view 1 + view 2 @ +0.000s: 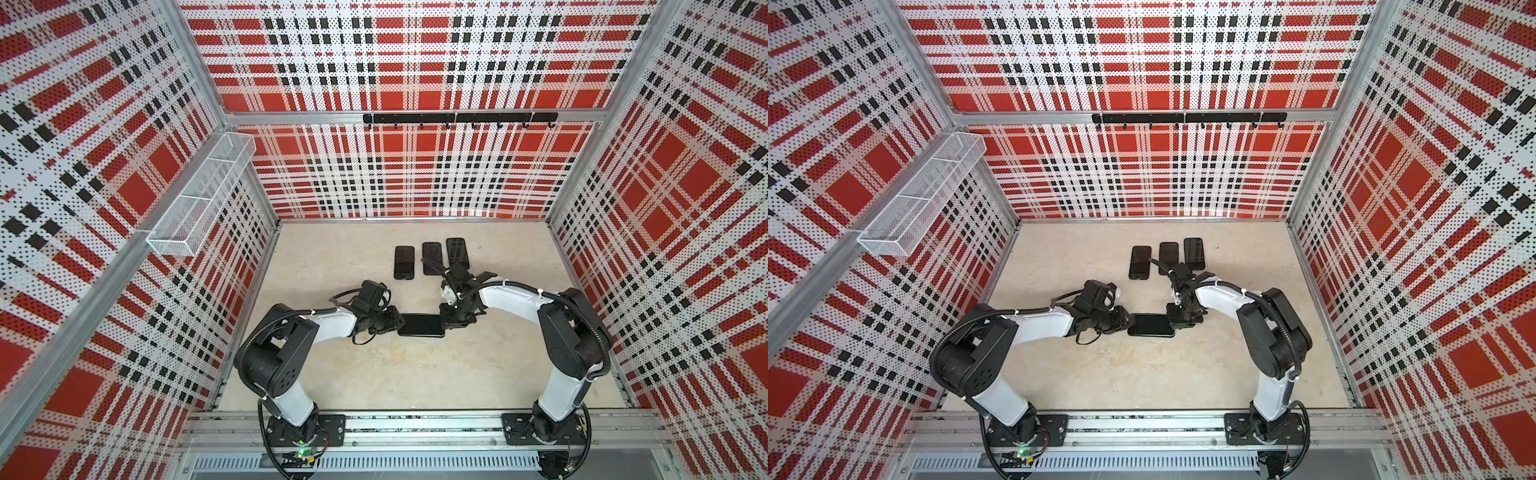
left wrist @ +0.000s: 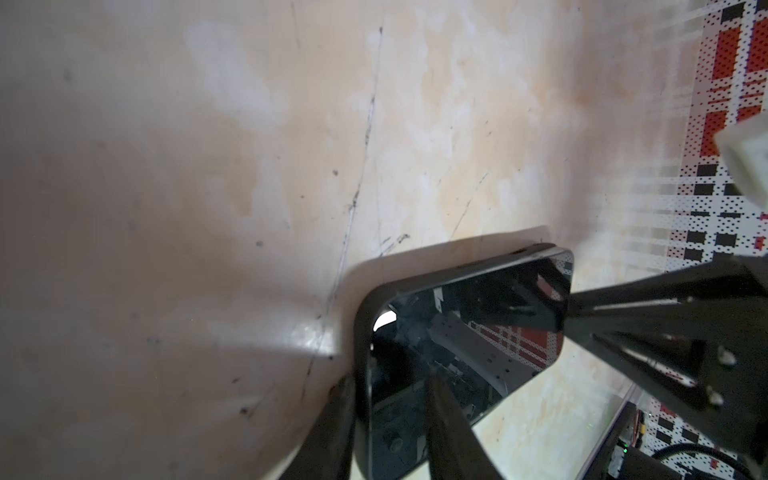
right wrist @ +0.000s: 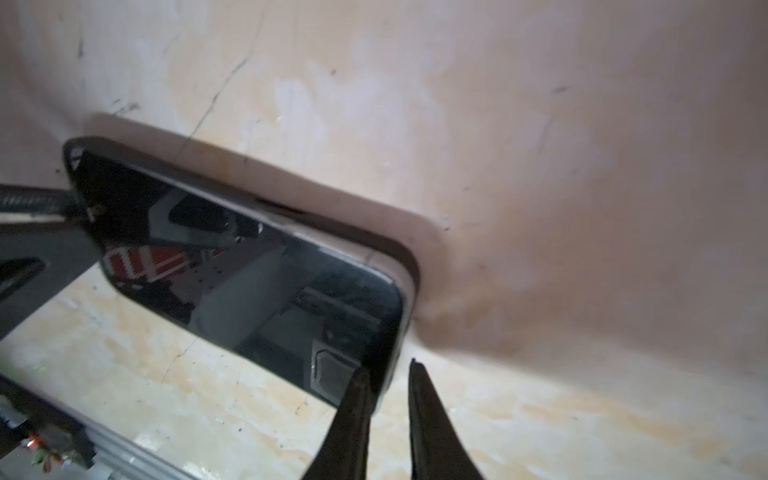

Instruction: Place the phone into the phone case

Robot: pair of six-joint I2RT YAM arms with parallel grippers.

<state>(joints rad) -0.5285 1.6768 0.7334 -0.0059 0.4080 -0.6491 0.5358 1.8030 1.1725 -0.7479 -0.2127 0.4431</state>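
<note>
The right gripper (image 3: 388, 368) holds its thin black fingers slightly apart, straddling one corner of the phone (image 3: 249, 270). This glossy, round-cornered slab lies screen up inside the matte black phone case (image 3: 409, 257) in the middle of the mottled beige bench (image 1: 332, 374), one long edge riding above the rim. The left gripper (image 2: 390, 386) straddles the opposite end of the phone case, one finger outside the rim and one on the glass. Three dark phones (image 1: 432, 258) lie in a row behind.
</note>
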